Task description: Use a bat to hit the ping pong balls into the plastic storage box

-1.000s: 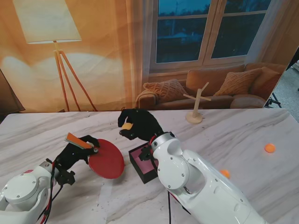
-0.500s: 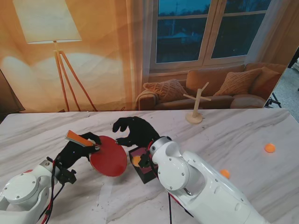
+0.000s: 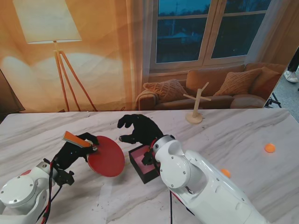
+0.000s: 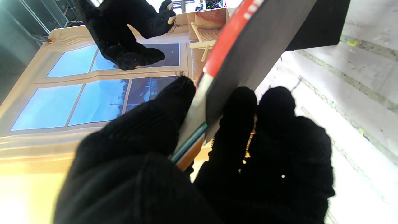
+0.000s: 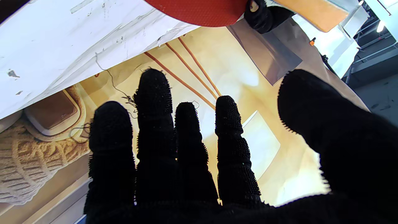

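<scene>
backdrop: printed living room — floor lamp (image 3: 51, 28) | window (image 3: 208, 30) | sofa (image 3: 210, 91) — table (image 3: 243, 135): white marble

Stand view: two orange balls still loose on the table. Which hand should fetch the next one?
Right. Both balls lie on the robot's right, and the right hand is open. The left hand holds the bat.

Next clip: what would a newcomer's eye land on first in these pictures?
Probably the red bat, held by its handle in the black-gloved left hand at the table's left. Right of it, the right hand hovers open, fingers spread, over the far edge of a small dark box with a pink inside. Two orange balls lie on the marble to the right, one near the table's edge, the other beside the right arm.
</scene>
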